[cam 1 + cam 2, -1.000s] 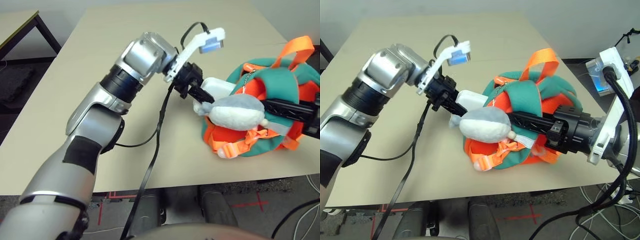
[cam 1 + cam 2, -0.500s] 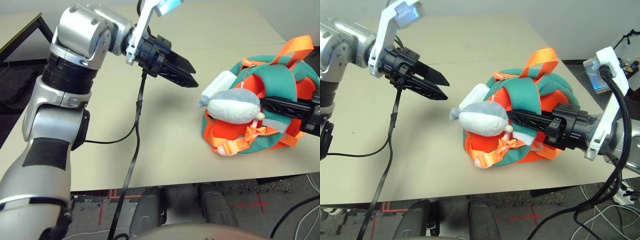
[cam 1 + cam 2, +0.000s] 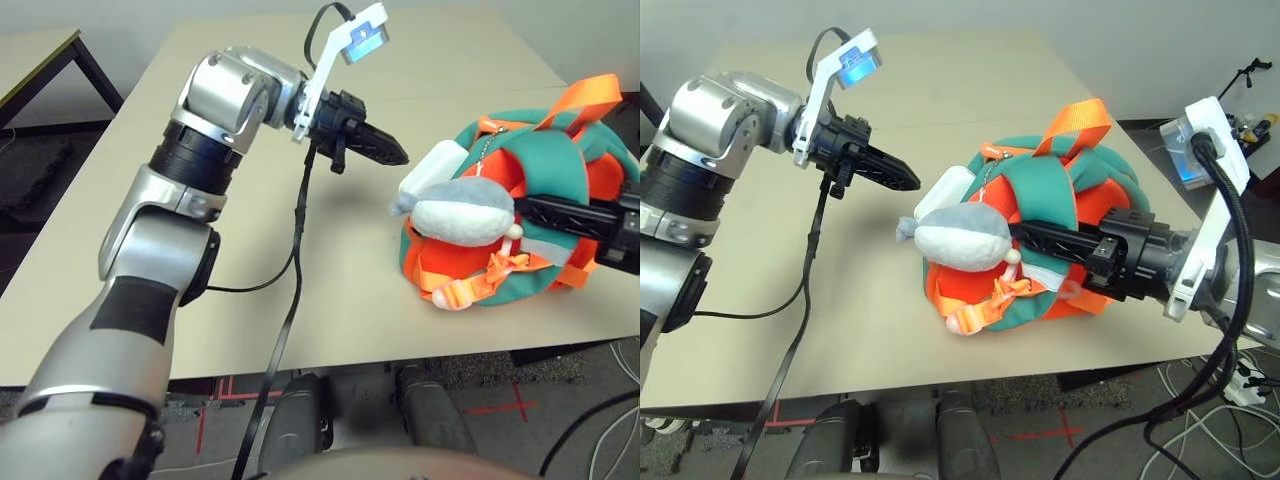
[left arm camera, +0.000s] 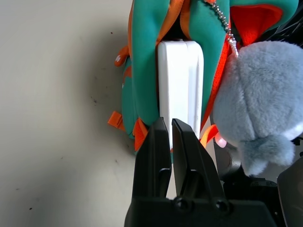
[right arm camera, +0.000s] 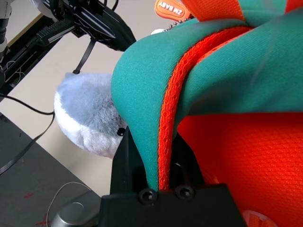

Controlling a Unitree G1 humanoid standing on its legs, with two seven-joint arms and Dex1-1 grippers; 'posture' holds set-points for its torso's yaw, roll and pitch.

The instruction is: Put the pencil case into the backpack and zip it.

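The teal-green and orange backpack (image 3: 565, 165) lies on the table's right side with its opening turned toward my left arm. The white pencil case (image 4: 180, 85) sticks halfway out of that opening, just above the grey plush charm (image 3: 462, 214). My left gripper (image 3: 398, 157) is shut with nothing in it. It points at the case's exposed end from a short gap away. My right gripper (image 3: 1022, 233) reaches across the backpack from the right, shut on the opening's teal and orange edge (image 5: 163, 118).
Orange straps (image 3: 468, 290) spill from the backpack toward the table's front edge (image 3: 330, 358). A black cable (image 3: 290, 290) hangs from my left wrist down over that edge. A dark-legged side table (image 3: 45, 60) stands at the far left.
My left gripper let go of the pencil case, pulled back with open fingers, then came back toward the case and shut. The case stays lodged in the backpack's opening. The right gripper keeps its hold.
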